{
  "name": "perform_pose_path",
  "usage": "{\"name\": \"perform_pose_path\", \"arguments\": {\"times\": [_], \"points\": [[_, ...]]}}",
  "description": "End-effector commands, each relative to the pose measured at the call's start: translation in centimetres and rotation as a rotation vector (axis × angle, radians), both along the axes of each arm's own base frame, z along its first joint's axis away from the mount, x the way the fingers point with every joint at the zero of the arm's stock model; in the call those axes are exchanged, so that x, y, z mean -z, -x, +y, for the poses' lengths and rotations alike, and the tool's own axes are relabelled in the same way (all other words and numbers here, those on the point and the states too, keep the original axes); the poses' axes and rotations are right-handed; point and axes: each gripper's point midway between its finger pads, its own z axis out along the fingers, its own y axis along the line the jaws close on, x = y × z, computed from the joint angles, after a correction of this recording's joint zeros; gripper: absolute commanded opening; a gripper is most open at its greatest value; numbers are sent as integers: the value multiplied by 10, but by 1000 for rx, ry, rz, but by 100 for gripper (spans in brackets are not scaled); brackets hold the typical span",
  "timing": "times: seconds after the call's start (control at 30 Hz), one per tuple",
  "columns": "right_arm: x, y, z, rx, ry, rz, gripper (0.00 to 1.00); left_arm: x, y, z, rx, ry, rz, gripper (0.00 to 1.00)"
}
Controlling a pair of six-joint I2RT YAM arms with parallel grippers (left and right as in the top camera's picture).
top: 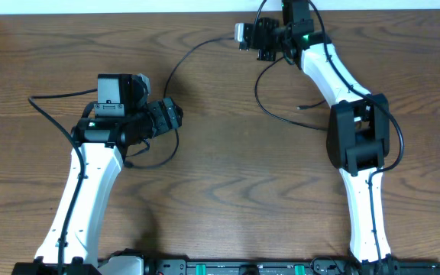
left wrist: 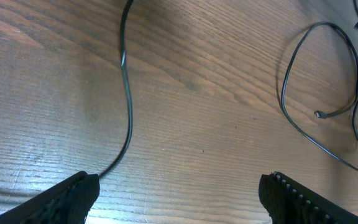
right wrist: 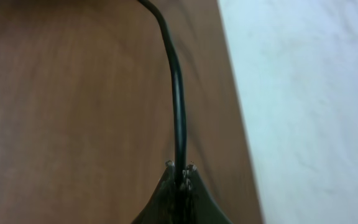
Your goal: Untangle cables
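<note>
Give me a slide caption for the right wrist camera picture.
The right gripper pinches the black cable between closed fingertips, above the wooden table near its edge.

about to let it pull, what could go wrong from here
The right gripper pinches the black cable right beside the table edge; pulling that way could drag it off. The open left gripper is well above the cable, not centred, so closing may miss it.

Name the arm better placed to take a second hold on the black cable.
Left. The left gripper hangs open over the black cable; the right gripper is shut on it near the table's far edge.
</note>
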Motion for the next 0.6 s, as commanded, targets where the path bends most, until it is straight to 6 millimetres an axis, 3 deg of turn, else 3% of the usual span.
{"name": "perform_pose_path", "arguments": {"times": [0.0, 0.2, 0.4, 0.47, 0.5, 0.57], "points": [[2, 29, 30, -117, -48, 70, 1, -8, -4, 2, -3, -14, -22, 87], [21, 57, 36, -184, 15, 151, 1, -8, -4, 2, -3, -14, -22, 87], [27, 63, 31, -173, 34, 194, 4, -8, -4, 2, -3, -14, -22, 87], [29, 60, 29, -135, 38, 222, 26, -8, -4, 2, -3, -14, -22, 87], [33, 56, 24, -60, 45, 273, 99, -8, -4, 2, -3, -14, -22, 87], [35, 53, 22, -9, 43, 313, 99, -8, -4, 2, -3, -14, -22, 87]]}}
